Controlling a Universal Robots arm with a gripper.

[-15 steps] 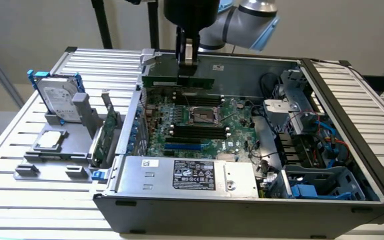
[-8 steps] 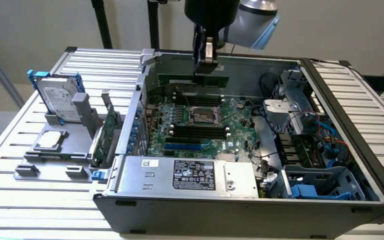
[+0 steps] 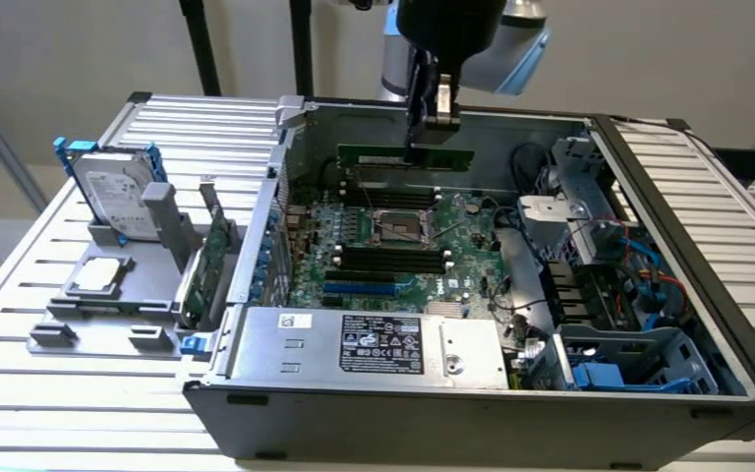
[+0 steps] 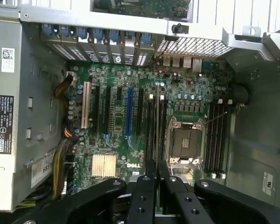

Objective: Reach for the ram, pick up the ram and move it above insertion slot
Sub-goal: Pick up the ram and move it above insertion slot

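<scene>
Green circuit-board stick, the ram [image 3: 404,155], is shown gripped edge-on between the narrowly closed jaws of the gripper [image 3: 416,147] and suspended inside the open computer case [image 3: 692,197], above the far end of the motherboard [image 3: 391,246]. In the exterior view the stick is held horizontally, level with the rear wall of the case and well above the sockets. In the wrist view the ram [image 4: 157,126] is seen as a thin line running away from the fingers [image 4: 144,196] and lying over the bank of black memory slots [image 4: 154,130] just beside the processor socket [image 4: 184,142]; a second bank of slots [image 4: 217,135] is seen on the other side of that socket.

Several hazards may be judged from this arrangement. The stick is clamped on a short stretch of its length, so a slight tilt or slip within the jaws could be produced by any jolt, and its lower edge would then no longer be parallel to the slot. The slots within a bank lie close together, so a small sideways error could set the stick over a neighbouring slot. Whether the notch on the contact edge is matched to the key of the slot cannot be told. The exposed processor socket is near, and its contacts could be damaged if the stick were dropped.
</scene>
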